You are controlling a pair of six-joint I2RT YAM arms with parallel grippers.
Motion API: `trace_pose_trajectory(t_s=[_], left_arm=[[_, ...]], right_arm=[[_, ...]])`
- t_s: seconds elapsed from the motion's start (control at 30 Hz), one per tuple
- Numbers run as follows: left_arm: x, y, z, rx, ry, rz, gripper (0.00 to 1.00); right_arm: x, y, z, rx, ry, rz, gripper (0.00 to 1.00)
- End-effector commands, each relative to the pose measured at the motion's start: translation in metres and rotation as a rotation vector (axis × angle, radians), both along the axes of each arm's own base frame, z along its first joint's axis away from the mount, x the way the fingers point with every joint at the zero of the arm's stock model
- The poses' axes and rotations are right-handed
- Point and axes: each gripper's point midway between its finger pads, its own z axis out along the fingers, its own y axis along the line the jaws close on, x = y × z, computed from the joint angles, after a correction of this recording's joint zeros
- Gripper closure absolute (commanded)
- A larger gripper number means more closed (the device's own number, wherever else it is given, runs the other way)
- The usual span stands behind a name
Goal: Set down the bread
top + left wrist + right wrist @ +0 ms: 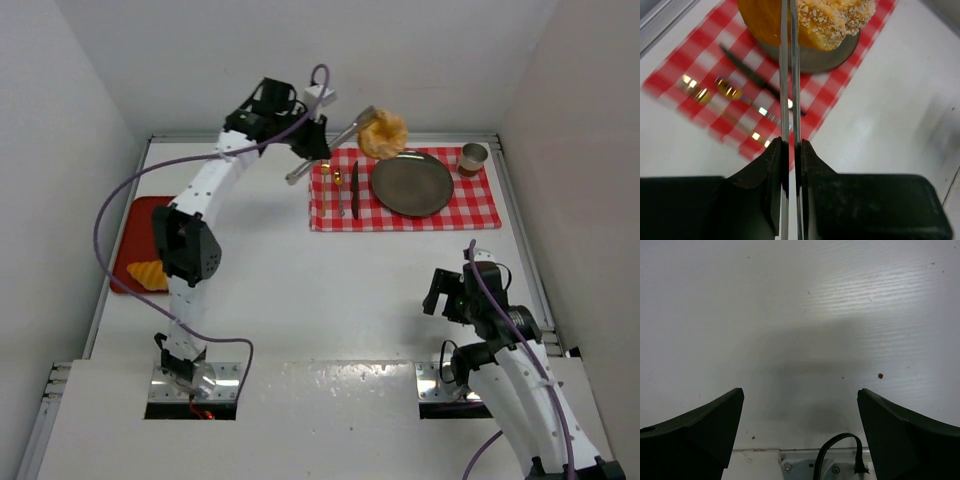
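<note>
No text, label, brand, number or sign can be read in any of the views.
</note>
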Motion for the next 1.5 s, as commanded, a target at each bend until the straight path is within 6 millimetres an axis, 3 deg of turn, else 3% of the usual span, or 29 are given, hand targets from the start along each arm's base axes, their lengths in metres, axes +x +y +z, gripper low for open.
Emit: trace_pose_trajectory(t_s=[0.0, 0.03, 0.1, 0.27, 0.53, 0.7, 0.77, 0.8, 0.97, 1.07, 1.2, 1.47], left_arm=[[0.028, -0.061, 0.033, -0.211, -0.115, -0.024, 1.00], [0.032, -0.070, 0.032, -0.225, -0.117, -0.018, 1.00], [0.040, -0.096, 0.005, -0.244, -0.070, -0.019, 1.00], [0.052, -0.122, -0.037, -0.246, -0.031, -0.002, 1.00], [0.055, -0.135, -0.091, -0.248, 0.083, 0.012, 1.00], [0.052, -0.143, -0.093, -0.264, 0.096, 0.003, 0.96], [0.051, -0.145, -0.108, -0.265, 0.138, 0.006, 0.96], [0.051, -0.145, -0.104, -0.273, 0.137, 0.009, 1.00], [0.036, -0.165, -0.114, -0.285, 0.187, -0.025, 1.00], [0.037, -0.163, -0.119, -0.274, 0.184, -0.018, 0.91], [0.039, -0.161, -0.124, -0.258, 0.178, -0.001, 0.62], [0.047, -0.149, -0.106, -0.262, 0.128, 0.001, 0.46]], right_arm=[[-0.009, -0.007, 0.012, -0.004, 0.006, -0.058, 0.05], [-0.010, -0.008, 0.014, -0.006, -0.004, -0.067, 0.05], [-0.014, -0.012, 0.015, -0.025, 0.008, -0.077, 0.05], [-0.013, -0.017, 0.026, -0.052, -0.013, -0.066, 0.05], [-0.012, -0.020, 0.028, -0.094, 0.011, -0.036, 0.05], [-0.011, -0.021, 0.026, -0.101, 0.010, -0.031, 0.05], [-0.011, -0.021, 0.026, -0.105, 0.011, -0.030, 0.05], [-0.011, -0.021, 0.026, -0.104, 0.011, -0.028, 0.05], [-0.010, -0.021, 0.029, -0.109, 0.005, -0.021, 0.05], [-0.012, -0.021, 0.029, -0.106, 0.008, -0.022, 0.05], [-0.014, -0.021, 0.028, -0.102, 0.007, -0.029, 0.04], [-0.015, -0.020, 0.027, -0.085, 0.000, -0.040, 0.04]])
